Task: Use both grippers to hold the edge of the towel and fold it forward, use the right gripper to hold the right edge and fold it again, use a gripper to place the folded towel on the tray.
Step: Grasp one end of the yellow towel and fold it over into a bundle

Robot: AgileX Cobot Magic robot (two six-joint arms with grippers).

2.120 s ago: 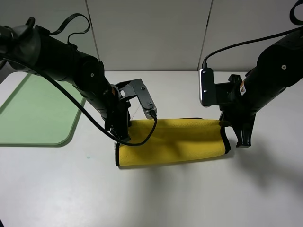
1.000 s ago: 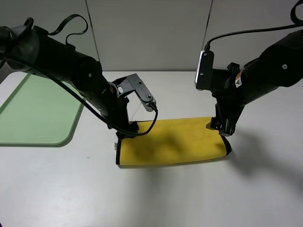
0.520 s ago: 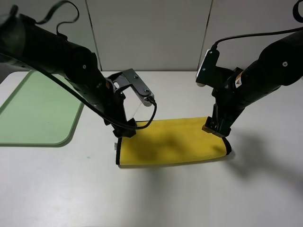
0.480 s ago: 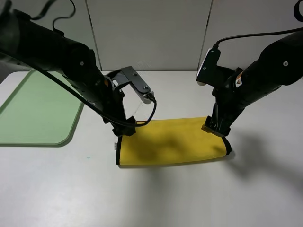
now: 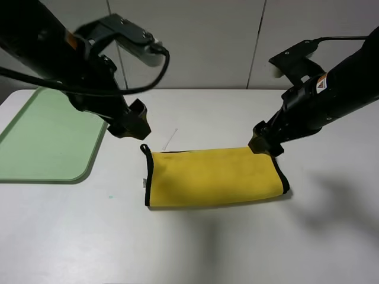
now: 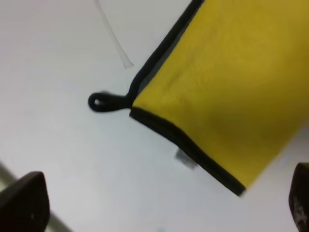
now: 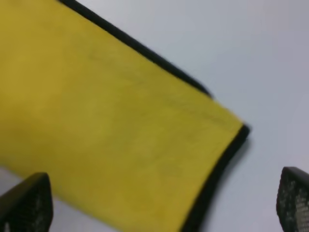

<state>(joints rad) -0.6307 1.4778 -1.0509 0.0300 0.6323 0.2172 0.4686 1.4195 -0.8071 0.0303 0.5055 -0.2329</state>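
So the yellow towel (image 5: 213,177) is lying flat on the white table (image 5: 237,248), pretty much dead centre. It's folded over once into a long band running left to right. The black-trimmed ends sit at the left and right, and there's a little black hanging loop (image 5: 144,148) sticking out at the far-left corner. There's also a small white label (image 6: 186,159) poking out along the left end.

The left gripper (image 5: 129,121) hangs in the air just left of and beyond that loop corner, clear of the cloth. In the left wrist view its fingertips (image 6: 24,203) sit way out at the two sides of the picture, so the jaws are spread wide with nothing in them. The towel's left end and the loop are down below, between them.

The right gripper (image 5: 265,142) is over the towel's far-right corner. The high camera makes it look like it overlaps the edge. The right wrist view shows its fingertips (image 7: 26,200) spread wide too, with nothing between them, just looking down on the right end of the towel.

The green tray (image 5: 47,136) is off at the left side of the table, well apart from the towel. A thin pale strip (image 5: 170,139) lies on the table just beyond the towel's far edge.
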